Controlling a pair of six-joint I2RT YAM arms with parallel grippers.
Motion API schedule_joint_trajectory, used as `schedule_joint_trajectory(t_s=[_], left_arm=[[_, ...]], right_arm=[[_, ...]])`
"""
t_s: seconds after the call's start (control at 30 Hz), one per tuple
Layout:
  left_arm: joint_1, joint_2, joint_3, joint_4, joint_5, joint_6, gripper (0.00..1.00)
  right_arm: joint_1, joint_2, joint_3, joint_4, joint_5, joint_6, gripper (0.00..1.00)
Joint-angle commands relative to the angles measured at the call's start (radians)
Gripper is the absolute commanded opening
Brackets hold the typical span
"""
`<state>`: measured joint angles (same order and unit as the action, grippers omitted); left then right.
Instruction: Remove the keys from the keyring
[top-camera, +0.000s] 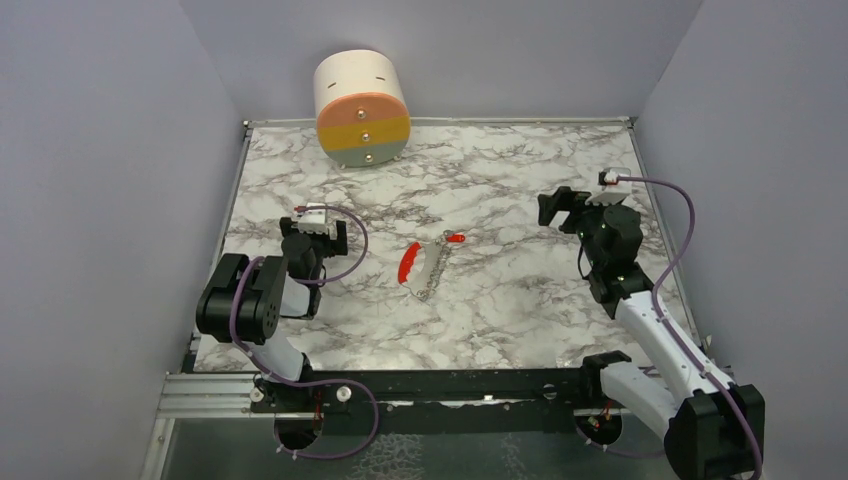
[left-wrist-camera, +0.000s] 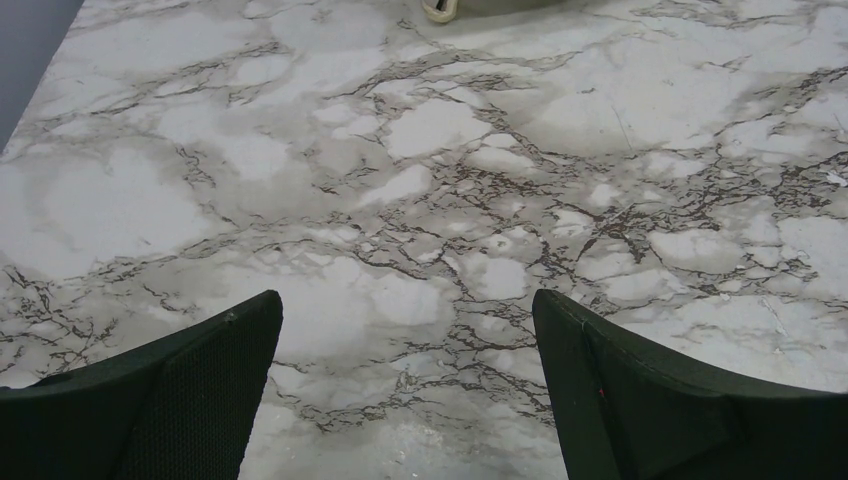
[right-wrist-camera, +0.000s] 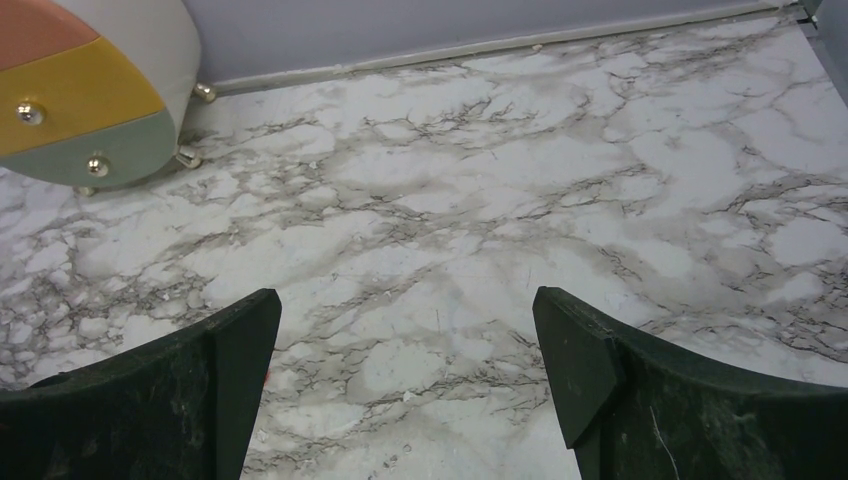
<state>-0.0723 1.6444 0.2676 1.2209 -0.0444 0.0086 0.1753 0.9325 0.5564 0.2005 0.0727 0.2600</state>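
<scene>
Two wide-spread pincers, left gripper (left-wrist-camera: 405, 305) and right gripper (right-wrist-camera: 405, 300), flank the keys (top-camera: 428, 266) (untouched).

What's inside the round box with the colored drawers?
You can't see inside. The box has three drawers, all shut, so only their pink, yellow and green fronts with little knobs show. Anything in them is hidden.

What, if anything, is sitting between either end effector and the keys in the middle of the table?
Nothing visible. Only bare marble table lies between the keys and the left end effector, and likewise the right end effector. The round drawer box stands at the far edge, out of both paths.
</scene>
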Motion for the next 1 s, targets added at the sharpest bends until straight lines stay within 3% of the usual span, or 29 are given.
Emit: schedule_joint_trajectory(t_s=[0.0,0.13,0.3,0.5,0.63,0.8,0.97], left_arm=[[-0.001,-0.068,0.049,-0.102,-0.068,-0.028,0.99],[-0.001,-0.185,0.100,-0.299,-0.151,-0.052,0.99],[-0.002,-0.323,0.112,-0.378,-0.083,-0.121,0.99],[-0.017,-0.444,0.140,-0.477,0.220,-0.165,0.99],[-0.058,-0.440,0.196,-0.577,0.295,-0.202,0.99],[-0.160,-0.464,0.201,-0.601,0.255,-0.214,0.99],[-0.256,-0.445,0.226,-0.606,0.357,-0.235,0.99]], right_arm=[[0.001,-0.028,-0.032,0.043,-0.061,-0.015,1.00],[0.001,-0.034,-0.033,0.050,-0.071,-0.015,1.00],[0.001,-0.003,-0.037,0.086,-0.154,0.008,1.00],[0.001,0.112,0.009,0.120,-0.359,0.012,1.00],[0.001,0.170,0.021,0.160,-0.475,0.024,1.00],[0.001,0.196,0.035,0.150,-0.536,0.008,0.86],[0.006,0.305,0.078,0.134,-0.646,0.012,0.61]])
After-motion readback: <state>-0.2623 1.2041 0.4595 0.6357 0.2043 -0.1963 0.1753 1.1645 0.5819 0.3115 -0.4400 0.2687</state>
